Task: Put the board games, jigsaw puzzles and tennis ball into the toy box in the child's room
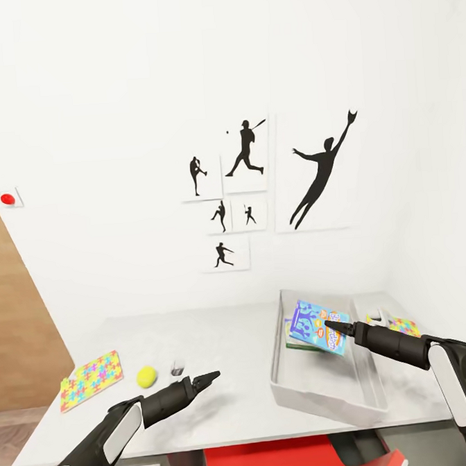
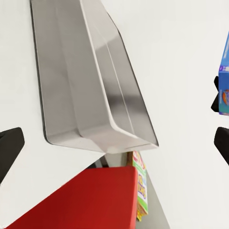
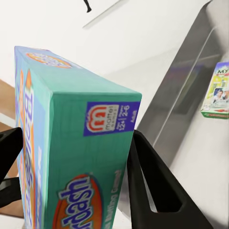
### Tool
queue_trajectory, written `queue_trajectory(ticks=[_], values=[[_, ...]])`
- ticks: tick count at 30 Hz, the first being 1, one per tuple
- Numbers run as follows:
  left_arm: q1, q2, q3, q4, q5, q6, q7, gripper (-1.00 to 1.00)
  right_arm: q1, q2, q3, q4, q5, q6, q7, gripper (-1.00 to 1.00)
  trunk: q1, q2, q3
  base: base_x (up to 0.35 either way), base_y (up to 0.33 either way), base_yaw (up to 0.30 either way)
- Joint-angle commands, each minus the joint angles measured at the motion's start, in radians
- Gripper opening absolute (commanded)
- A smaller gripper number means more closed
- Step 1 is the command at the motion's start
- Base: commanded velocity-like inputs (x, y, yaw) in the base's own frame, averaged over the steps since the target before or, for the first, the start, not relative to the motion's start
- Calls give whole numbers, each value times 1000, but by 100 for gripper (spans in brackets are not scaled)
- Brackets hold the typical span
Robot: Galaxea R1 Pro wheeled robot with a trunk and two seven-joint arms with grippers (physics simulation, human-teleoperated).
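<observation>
A: Item 1, far left of the surface (image 1: 222, 373)?
B: 1 jigsaw puzzle box (image 1: 92, 379), flat near the left edge. Just right of it, the tennis ball (image 1: 146, 376).

A: Item 2, left pincer (image 1: 207, 380)?
B: Fingers spread apart, nothing between them, hovering over bare surface right of the ball and well left of the toy box (image 1: 321, 394).

A: Item 3, the toy box?
B: Grey tray on the right half. 1 green-edged board game (image 3: 216, 93) lies inside, on its floor.

A: Item 4, right pincer (image 1: 332, 325)?
B: Clamped on the blue board game (image 1: 319, 326), 1 finger (image 3: 152, 183) on each broad face. The game is held tilted above the tray's far end, over the green-edged one.

A: Item 5, far right?
B: A 2nd jigsaw puzzle box (image 1: 404, 326) on the surface beyond the tray, partly hidden by the right arm.
</observation>
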Motion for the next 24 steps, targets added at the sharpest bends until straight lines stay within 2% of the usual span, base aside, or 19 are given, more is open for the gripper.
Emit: queue_trajectory(ticks=[1,4,9,24], values=[[-1,1,-5,0,11,8,0,100,-1,0,-1,0,-1,7,7,-100,0,-1,0,61,-30,1],[-1,1,-5,1,10,8,0,100,-1,0,-1,0,-1,7,6,-100,0,-1,0,39,-20,0],[-29,-27,4,-24,29,18,-10,100,25,8,-8,11,-5,3,17,-100,1,-1,0,0,0,0],[-114,-27,4,-24,29,18,-10,100,25,8,-8,11,-7,3,17,-100,1,-1,0,0,0,0]])
